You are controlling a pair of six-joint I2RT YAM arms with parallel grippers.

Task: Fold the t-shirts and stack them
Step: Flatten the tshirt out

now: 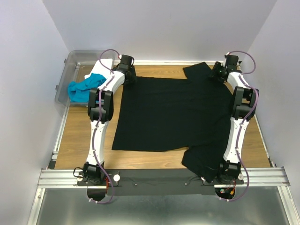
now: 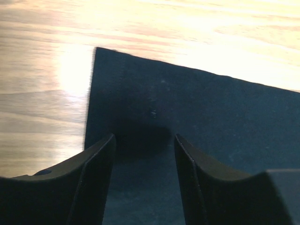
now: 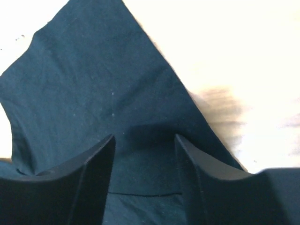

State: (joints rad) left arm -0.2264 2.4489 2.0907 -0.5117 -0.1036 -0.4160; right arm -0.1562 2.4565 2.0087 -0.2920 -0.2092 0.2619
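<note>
The large black t-shirt (image 1: 168,112) lies spread flat on the wooden table (image 1: 79,136). One sleeve points to the far right and the other hangs over the near edge by the right arm's base. My left gripper (image 1: 128,78) is open and low over the shirt's far left corner (image 2: 197,108), with flat cloth between its fingers (image 2: 98,173). My right gripper (image 1: 217,74) is open and low over the far sleeve (image 3: 93,79). The left wrist view shows the left gripper (image 2: 143,140) holding nothing, and the right wrist view shows the same of the right gripper (image 3: 143,140). The turquoise t-shirt (image 1: 85,87) and the white t-shirt (image 1: 100,70) lie crumpled in the bin.
A clear plastic bin (image 1: 65,79) stands at the table's far left, close beside the left arm. White walls close in the table on three sides. Bare wood shows left of the shirt and along the far edge (image 2: 47,47). A metal rail (image 1: 159,177) runs along the near edge.
</note>
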